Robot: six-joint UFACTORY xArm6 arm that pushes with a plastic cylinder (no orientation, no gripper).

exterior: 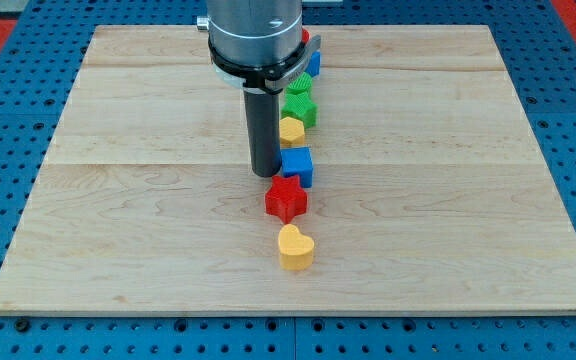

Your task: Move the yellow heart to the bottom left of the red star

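Only one view is given, looking down over the table (118,230), a pale wooden board lying on a blue perforated surface. My arm comes down from the view's top centre: a grey cylinder cut off by the top edge, then a dark rod below it. My tip (266,174) sits on the board just to the view's left of the blue cube (298,163) and just above and left of the red star (286,198); whether it touches either one I cannot tell. I carry no fingers, so their state is not shown.

Blocks lie in a rough line running from the view's top toward its bottom, just right of the rod. Lowest is the yellow heart (295,246), standing free just below the red star and slightly to its right, with a narrow gap between the two. Above the star, very near it, is the blue cube. Above that comes a second yellow block (291,129), its left side hidden by the rod, so its shape is hard to make out. Next is a green block (301,101), ridged and seemingly star-like, perhaps two green pieces close together; the rod covers part of it. Higher still, a blue block (314,63) and a sliver of a red block (306,38) peek out from behind the grey cylinder, both too hidden to name by shape.
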